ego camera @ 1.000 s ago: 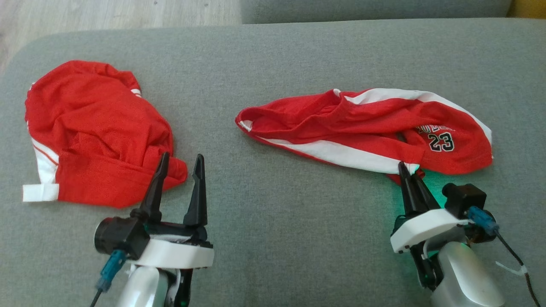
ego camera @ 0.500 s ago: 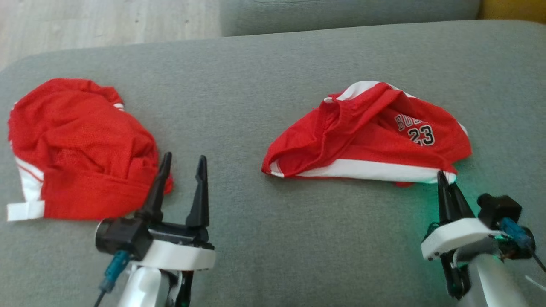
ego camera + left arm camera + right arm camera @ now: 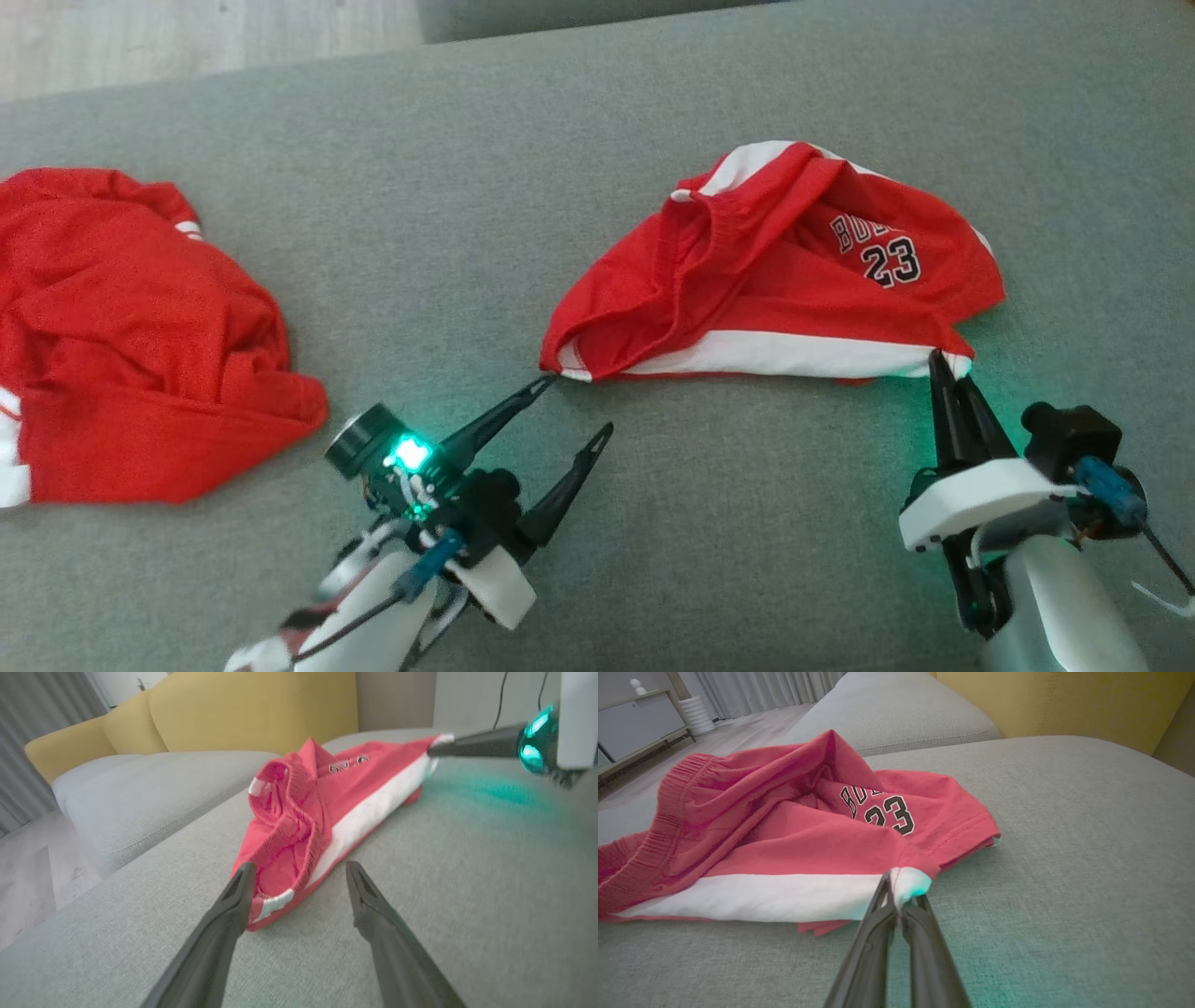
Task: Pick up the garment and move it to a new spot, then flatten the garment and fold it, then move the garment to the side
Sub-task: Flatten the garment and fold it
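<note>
Since a second ago my left gripper (image 3: 579, 403) has swung off the crumpled red mesh jersey (image 3: 140, 336) at nine o'clock toward the red-and-white knit shorts marked "23" (image 3: 775, 280), lying at one o'clock on the grey fabric sofa cushion (image 3: 653, 560). Its jaws stand wide, straddling the shorts' white-trimmed left corner. One finger seems to brush it, though blur leaves me unsure. The right gripper (image 3: 943, 366), at four o'clock, is clamped on the white hem corner. The cloth is light and limp, so I'd pinch that near corner through both layers.
</note>
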{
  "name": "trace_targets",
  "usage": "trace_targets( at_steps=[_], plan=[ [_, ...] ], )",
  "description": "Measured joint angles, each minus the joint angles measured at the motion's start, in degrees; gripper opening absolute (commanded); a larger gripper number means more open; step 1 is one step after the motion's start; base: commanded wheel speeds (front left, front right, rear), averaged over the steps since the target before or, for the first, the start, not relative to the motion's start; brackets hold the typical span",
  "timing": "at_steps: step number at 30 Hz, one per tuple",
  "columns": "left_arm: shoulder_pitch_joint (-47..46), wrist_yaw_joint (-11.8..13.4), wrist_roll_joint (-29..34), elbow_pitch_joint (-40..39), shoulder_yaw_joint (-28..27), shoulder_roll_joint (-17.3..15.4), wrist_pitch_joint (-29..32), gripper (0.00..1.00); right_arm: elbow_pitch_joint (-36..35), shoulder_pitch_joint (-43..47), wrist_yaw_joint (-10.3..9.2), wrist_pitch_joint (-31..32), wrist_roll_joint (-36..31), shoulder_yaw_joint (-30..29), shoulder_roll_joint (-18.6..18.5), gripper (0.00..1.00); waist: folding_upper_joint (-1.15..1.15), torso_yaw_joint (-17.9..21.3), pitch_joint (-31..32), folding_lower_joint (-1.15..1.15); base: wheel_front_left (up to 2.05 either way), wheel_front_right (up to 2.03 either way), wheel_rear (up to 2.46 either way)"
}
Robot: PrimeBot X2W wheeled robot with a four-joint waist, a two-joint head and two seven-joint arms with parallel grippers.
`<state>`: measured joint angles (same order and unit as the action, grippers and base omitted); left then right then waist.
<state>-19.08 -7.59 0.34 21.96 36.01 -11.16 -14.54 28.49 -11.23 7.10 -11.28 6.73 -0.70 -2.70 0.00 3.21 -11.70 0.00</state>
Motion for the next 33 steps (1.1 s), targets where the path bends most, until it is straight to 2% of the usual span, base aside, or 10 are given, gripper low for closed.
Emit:
trace_targets(
  at_steps=[4, 13, 21, 22, 23, 26, 33],
  plan=[
    [-6.47, 0.00, 4.66, 6.04, 6.49, -2.15, 0.00, 1.00, 0.19, -1.00, 0.00, -0.41, 0.34, 0.59, 0.00, 0.00, 0.00, 1.09, -1.20, 0.00, 0.00, 0.00, 0.00],
    [-13.78, 0.00, 8.33, 13.12, 9.32, -2.54, -0.12, 1.00, 0.90, -1.43, 0.00, -1.09, 1.07, 1.36, 0.00, 0.00, 0.00, 2.30, -2.60, 0.00, 0.00, 0.00, 0.00],
    [-15.97, 0.00, 8.77, 16.81, 11.15, -1.67, -0.16, 1.00, 1.83, -2.51, 0.00, -1.85, 1.81, 2.11, 0.00, 0.00, 0.00, 3.17, -2.98, 0.00, 0.00, 0.00, 0.00],
    [-16.07, 0.00, 8.73, 16.92, 11.35, -1.57, -0.16, 0.85, 1.93, -2.51, 0.00, -1.86, 1.81, 2.16, 0.00, 0.00, 0.00, 3.23, -2.98, 0.00, 0.00, 0.00, 0.00],
    [-16.10, 0.00, 8.72, 17.11, 11.59, -1.48, -0.16, 0.57, 2.03, -2.51, 0.00, -1.86, 1.82, 2.20, 0.00, 0.00, 0.00, 3.27, -2.98, 0.00, 0.00, 0.00, 0.00],
    [-16.11, 0.00, 8.62, 18.38, 12.03, -1.16, -0.16, 0.00, 2.19, -2.52, 0.00, -1.91, 1.85, 2.22, 0.00, 0.00, 0.00, 3.32, -2.95, 0.00, 0.00, 0.00, 0.00],
    [-17.29, 0.05, 7.30, 20.28, 12.21, -0.87, -0.22, 0.00, 2.83, -2.59, 0.00, -2.42, 1.85, 2.15, 0.00, 0.00, 0.00, 2.89, -2.70, 0.00, 0.00, 0.00, 0.00]
  ],
)
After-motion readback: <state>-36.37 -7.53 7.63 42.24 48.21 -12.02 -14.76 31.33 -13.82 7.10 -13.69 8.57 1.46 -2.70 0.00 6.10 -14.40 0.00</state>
